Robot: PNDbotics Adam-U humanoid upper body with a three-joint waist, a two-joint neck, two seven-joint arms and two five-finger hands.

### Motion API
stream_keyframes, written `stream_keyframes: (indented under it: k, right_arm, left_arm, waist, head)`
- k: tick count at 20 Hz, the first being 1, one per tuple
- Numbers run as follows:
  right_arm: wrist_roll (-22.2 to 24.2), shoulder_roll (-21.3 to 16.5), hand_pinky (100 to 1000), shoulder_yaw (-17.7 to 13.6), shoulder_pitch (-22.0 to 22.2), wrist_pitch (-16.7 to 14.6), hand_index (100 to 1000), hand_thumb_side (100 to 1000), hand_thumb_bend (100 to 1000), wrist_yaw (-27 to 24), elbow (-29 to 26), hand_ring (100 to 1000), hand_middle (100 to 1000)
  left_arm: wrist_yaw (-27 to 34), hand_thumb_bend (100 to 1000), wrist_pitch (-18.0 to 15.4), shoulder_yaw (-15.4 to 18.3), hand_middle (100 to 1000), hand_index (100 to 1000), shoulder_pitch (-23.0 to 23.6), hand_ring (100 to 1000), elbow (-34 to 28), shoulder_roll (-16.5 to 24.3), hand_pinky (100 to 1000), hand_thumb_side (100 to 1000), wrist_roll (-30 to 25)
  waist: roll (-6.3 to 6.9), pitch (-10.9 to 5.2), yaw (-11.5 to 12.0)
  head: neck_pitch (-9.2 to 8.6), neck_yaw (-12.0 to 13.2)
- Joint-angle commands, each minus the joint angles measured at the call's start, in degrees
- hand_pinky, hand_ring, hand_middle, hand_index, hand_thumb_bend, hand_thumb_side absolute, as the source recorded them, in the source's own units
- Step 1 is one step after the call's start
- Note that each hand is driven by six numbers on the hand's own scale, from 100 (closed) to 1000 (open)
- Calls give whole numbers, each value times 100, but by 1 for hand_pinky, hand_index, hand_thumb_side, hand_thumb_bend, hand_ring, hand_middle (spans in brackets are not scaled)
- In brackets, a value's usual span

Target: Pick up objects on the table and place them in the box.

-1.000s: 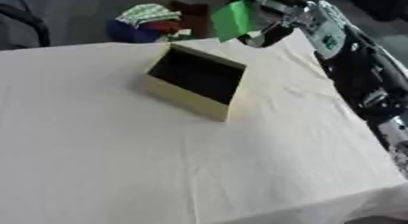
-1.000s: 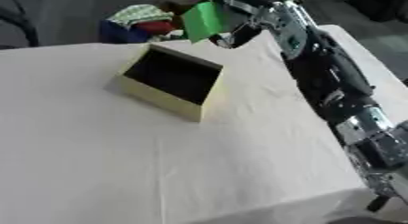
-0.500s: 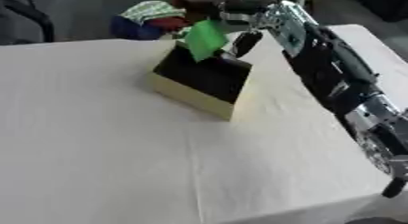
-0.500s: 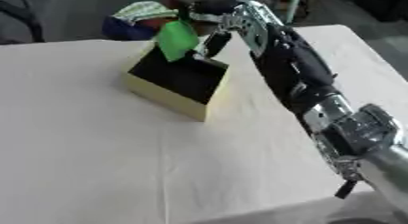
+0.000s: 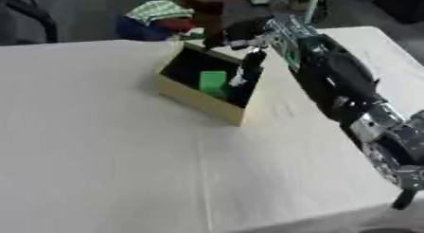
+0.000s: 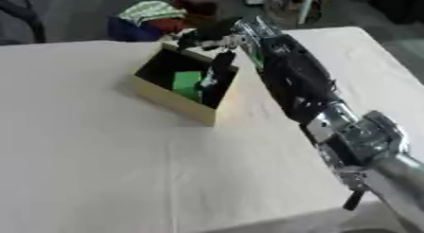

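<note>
Tablecloth (image 5: 99, 147) fills the nearest ground, pale and bare in front of the box (image 5: 201, 100), which serves as your landmark. Your right arm (image 5: 348, 92) runs up along the box's right side from the lower right corner, so that the wrist clears the rim. Box walls are tan outside and dark inside, the open top tilted toward you so its contents show. Green object (image 5: 213, 82) lies inside the box, against the dark floor near its middle. Your right hand (image 5: 248, 66) hangs over the box's right rim with fingers pointing left and straightened, only the thumb pointing down, open and empty, just beside the green object and apparently apart from it; this reads as a release completed. Beyond the box's far corner sits a heap of coloured items (image 5: 162, 16). Your left hand shows in neither view.
</note>
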Motion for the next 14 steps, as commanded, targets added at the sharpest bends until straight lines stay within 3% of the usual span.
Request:
stream_keyframes:
  k: [1,5,9,14]
  right_arm:
    - [-167,-200,936,-86,-155,-122,1000,691,539,393,55,989,1000]
    - [-471,-334,932,-180,-190,-127,1000,657,524,509,38,983,1000]
    - [-628,-494,925,-248,-190,-162,1000,611,513,245,-91,981,1000]
    - [-686,-798,909,-310,-71,-266,1000,501,405,-663,-542,981,1000]
  left_arm:
    - [-3,100,7,29,537,815,-42,553,-112,115,717,762,3]
    - [-5,100,11,33,537,815,-27,553,-112,117,717,762,10]
    - [-9,100,15,39,537,815,-8,553,-112,119,717,762,15]
    - [-19,100,21,49,537,815,19,553,-111,120,717,763,24]
  waist:
    - [5,-103,-10]
    - [-1,-129,-43]
    - [-7,-147,-67]
    - [1,-157,-136]
  head:
    - [-33,33]
    - [-27,50]
    - [-18,63]
    - [2,101]
